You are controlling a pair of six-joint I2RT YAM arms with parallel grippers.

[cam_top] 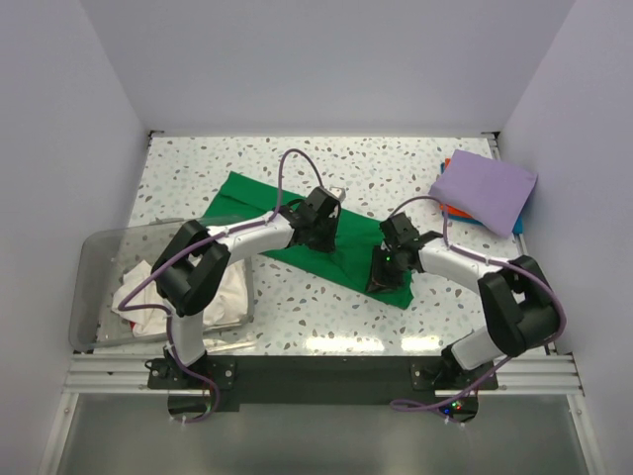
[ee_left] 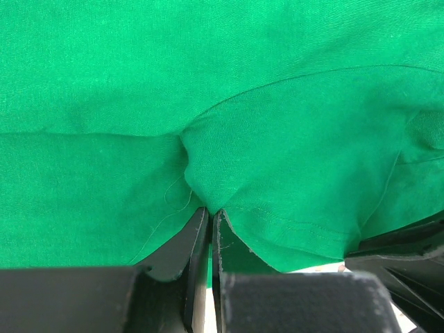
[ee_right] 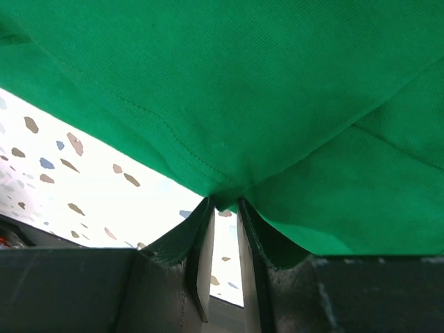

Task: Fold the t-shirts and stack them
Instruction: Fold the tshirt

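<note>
Left gripper (ee_left: 210, 210) clamps a pinch of the green t-shirt (cam_top: 245, 196) mid counter (cam_top: 396, 163), right gripper is still closing on it, purple t-shirt (cam_top: 485, 188) far right, white t-shirts (cam_top: 226, 287) in bin (cam_top: 91, 282) near left.

Spread t-shirt (cam_top: 351, 249) centre; folded t-shirt (cam_top: 485, 188) far right; bin (cam_top: 107, 252) near left.

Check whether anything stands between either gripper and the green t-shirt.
Nothing visible does. The left gripper is closed on a pinch of the green t-shirt and the right gripper is still closing on it. Its cloth is bunched right at their tips, with no other object between.
</note>
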